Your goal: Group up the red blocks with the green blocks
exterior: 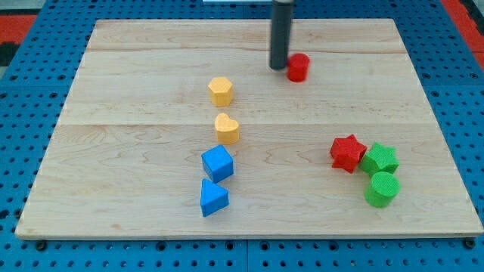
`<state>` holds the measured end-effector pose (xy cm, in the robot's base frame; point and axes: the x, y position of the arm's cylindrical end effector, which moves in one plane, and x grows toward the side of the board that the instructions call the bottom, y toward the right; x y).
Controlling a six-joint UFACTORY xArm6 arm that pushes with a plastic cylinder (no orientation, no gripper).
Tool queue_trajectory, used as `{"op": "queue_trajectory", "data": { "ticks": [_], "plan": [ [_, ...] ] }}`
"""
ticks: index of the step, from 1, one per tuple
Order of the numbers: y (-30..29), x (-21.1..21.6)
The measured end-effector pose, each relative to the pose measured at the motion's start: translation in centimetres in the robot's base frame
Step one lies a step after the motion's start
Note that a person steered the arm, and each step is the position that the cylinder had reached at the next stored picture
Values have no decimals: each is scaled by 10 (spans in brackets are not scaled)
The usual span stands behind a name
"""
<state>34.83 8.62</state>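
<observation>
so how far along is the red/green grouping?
Done: the red star already sits against the green star, with the green cylinder just below them at the view's right. In hand: my tip is beside the red cylinder, on its left, near the view's top. Left: pushing that red cylinder down to the cluster. Yellow and blue blocks aren't involved.

Dark rod upright, my tip (280, 67) down near the view's top

Wooden board (151, 91) on blue pegboard (30, 113)
</observation>
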Motion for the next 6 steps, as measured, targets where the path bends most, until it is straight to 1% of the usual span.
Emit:
{"op": "queue_trajectory", "data": {
  "ticks": [1,2,3,4,5,6],
  "plan": [
    [44,63],
    [5,12],
    [-30,-9],
    [17,-53],
    [41,-5],
    [31,70]
  ]
}}
